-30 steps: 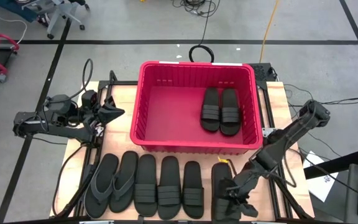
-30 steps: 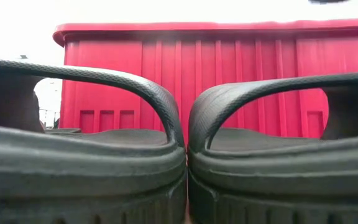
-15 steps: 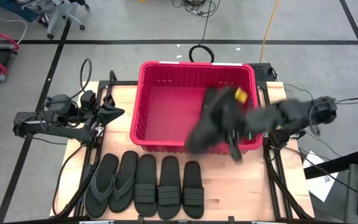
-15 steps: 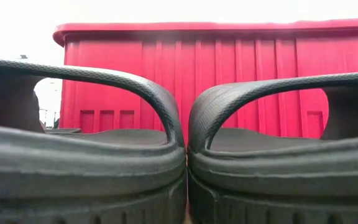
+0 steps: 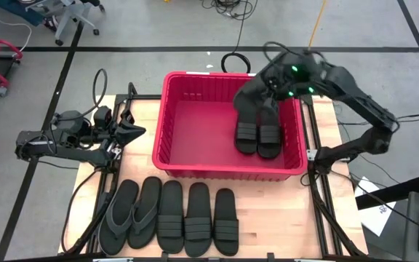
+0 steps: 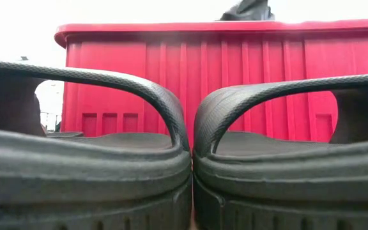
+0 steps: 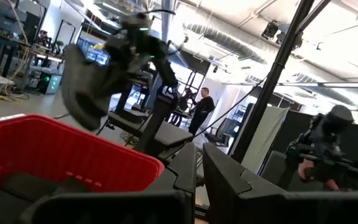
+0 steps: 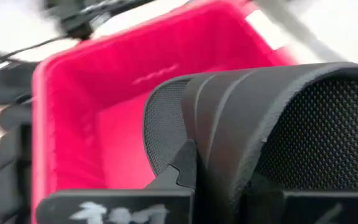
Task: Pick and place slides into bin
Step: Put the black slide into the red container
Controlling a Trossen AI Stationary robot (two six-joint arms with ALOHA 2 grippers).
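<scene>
My right gripper [image 5: 268,86] is shut on a black band-strap slide [image 5: 253,96], held above the far right part of the red bin [image 5: 195,169]. The slide also shows in the left wrist view [image 7: 86,87] and peeks over the bin's rim in the low view [image 6: 248,9]. Two band-strap slides [image 5: 258,131] lie side by side on the bin's floor at its right. Several slides [image 5: 172,217] lie on their soles in a row on the table in front of the bin, two thong ones [image 5: 132,212] at the left. My left gripper [image 5: 135,131] is shut and empty at the table's left. My right gripper holds the slide by its wide ribbed band strap [image 8: 247,118], which fills the space between the fingers in the right wrist view. The fingers come from above, slanting toward the table's left. The slide hangs tilted below them, clear of the bin and of the slides in it.
The bin's left half [image 5: 195,131] is bare. Bare table [image 5: 282,218] lies at the near right, in front of the bin. Cables and frame rails run along both table sides. People and equipment stand in the room beyond the table [image 7: 201,106].
My right gripper has taken the slide from the table's near right, lifted it clear and swung it up and toward the far edge, over the bin's near wall. It now hangs above the bin's far right part.
</scene>
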